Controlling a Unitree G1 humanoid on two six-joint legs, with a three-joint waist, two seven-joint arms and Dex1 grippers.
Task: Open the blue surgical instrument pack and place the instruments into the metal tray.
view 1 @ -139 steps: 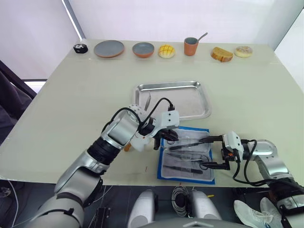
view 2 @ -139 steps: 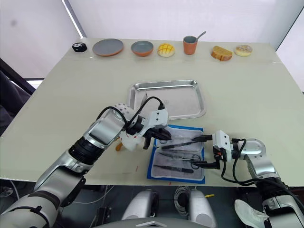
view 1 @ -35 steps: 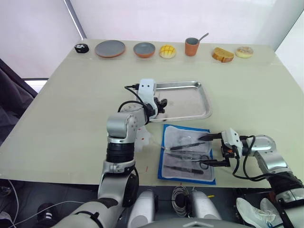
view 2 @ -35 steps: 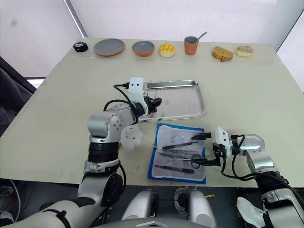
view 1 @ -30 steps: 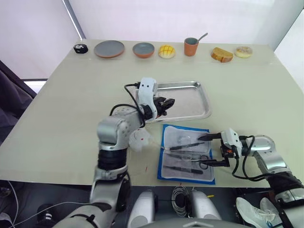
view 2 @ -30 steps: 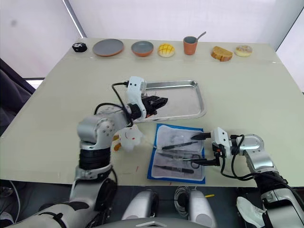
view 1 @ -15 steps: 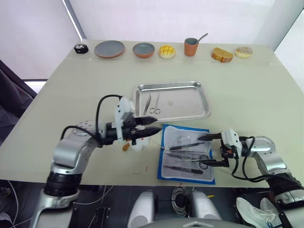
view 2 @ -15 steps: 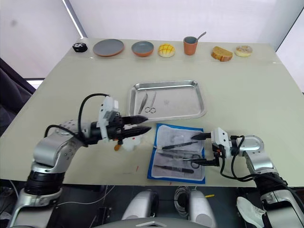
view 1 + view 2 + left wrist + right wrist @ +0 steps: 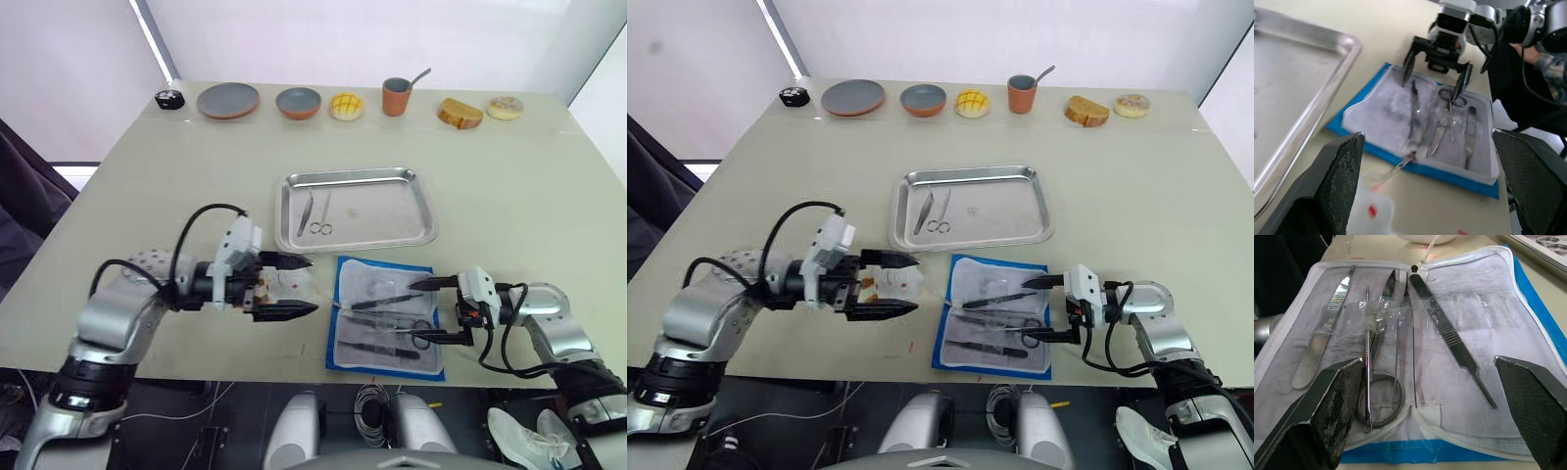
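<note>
on the bench (image 9: 147, 186), at its near left, the left claw (image 9: 291, 285) was seen spread wide and holding nothing, its two black fingers set either side of a small white plush toy (image 9: 284, 285). just beyond the claw, the metal tray (image 9: 421, 206) was found lying, with two of the instruments (image 9: 315, 212) resting in its left part. nearer the front edge and to the right of the left claw, the blue surgical instrument pack (image 9: 384, 315) was laid open and flat, and several more silver tools (image 9: 1391, 323) were seen across its clear inner sheet. at the pack's right edge the right claw (image 9: 424, 311) was held wide, empty, its fingertips reaching over the sheet. along the far edge, plates, a cup (image 9: 395, 96) and bread pieces were lined up.
</note>
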